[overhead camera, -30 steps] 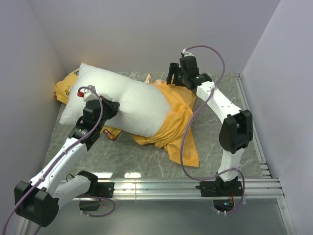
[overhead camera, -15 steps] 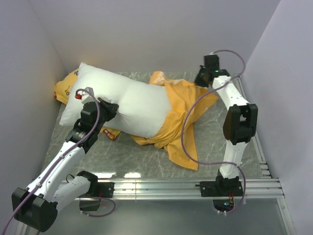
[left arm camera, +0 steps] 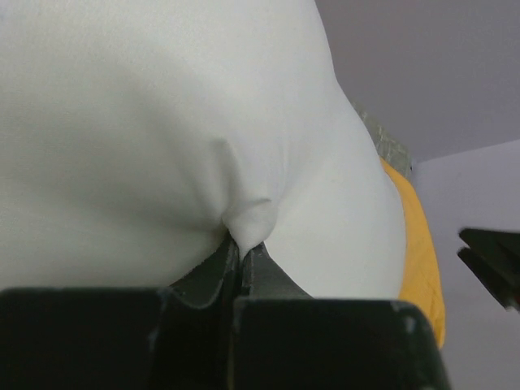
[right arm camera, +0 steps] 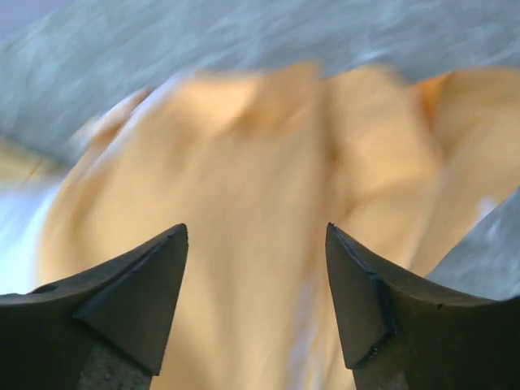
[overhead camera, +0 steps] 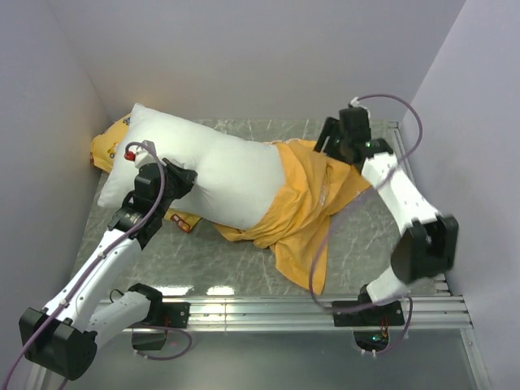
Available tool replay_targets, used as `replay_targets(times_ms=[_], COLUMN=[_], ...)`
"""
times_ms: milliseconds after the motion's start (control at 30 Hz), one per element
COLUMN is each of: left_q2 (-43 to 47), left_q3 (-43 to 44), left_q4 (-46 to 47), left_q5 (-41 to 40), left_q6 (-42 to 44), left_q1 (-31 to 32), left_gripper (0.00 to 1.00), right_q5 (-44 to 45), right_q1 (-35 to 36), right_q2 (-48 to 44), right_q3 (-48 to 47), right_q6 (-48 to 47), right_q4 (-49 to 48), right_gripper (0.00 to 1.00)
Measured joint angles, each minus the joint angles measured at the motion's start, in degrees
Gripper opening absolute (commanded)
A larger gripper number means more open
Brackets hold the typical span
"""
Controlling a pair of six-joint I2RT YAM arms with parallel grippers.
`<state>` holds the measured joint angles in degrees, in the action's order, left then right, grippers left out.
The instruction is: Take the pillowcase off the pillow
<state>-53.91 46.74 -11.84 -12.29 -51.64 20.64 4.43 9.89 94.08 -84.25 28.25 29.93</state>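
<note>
While most of the pillow (overhead camera: 219, 172) lies bare, the pillowcase (overhead camera: 305, 203) covers only its right end, bunched in orange folds there, with a loose tongue of cloth trailing across the table (overhead camera: 203, 260) toward my bases. The pillow itself, plump and white, runs slantwise from the far left corner to the middle of the table.

My left gripper (overhead camera: 185, 180) is pressed into the pillow's near side. In my left wrist view the two jaws are closed together on a small nub of the white cover (left arm camera: 242, 231), pinching the pillow (left arm camera: 162, 122), and a strip of the orange pillowcase (left arm camera: 418, 244) shows past its right flank.

My right gripper (overhead camera: 327, 145) is at the far right edge of the orange folds. Its jaws stand spread wide (right arm camera: 256, 236) with nothing between them. The pillowcase (right arm camera: 260, 162) below them is blurred in that view, so I cannot tell whether the tips touch it.

Behind the white pillow's far left end, a smaller yellow pillow (overhead camera: 106, 150) is wedged in the corner against the left wall (overhead camera: 41, 122).
</note>
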Motion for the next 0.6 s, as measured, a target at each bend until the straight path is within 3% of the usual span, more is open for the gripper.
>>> replay_targets(times_ms=[300, 400, 600], left_q2=[-4.55, -6.03, -7.50], left_q3=[6.60, 9.03, 12.17], left_q4=[-3.30, -4.33, -6.32], left_q5=[-0.02, -0.04, -0.13], left_q6=[1.27, 1.90, 3.19], left_q1=[0.00, 0.00, 0.00], left_gripper=[0.01, 0.01, 0.01], right_q5=[5.05, 6.69, 10.19], right_q1=[21.07, 30.01, 43.82], right_q2=[-43.17, -45.33, -40.96], right_q3=[32.59, 40.44, 50.77], right_q6=[1.20, 3.63, 8.66], right_q4=[-9.27, -10.67, -11.41], right_gripper=[0.81, 0.81, 0.82])
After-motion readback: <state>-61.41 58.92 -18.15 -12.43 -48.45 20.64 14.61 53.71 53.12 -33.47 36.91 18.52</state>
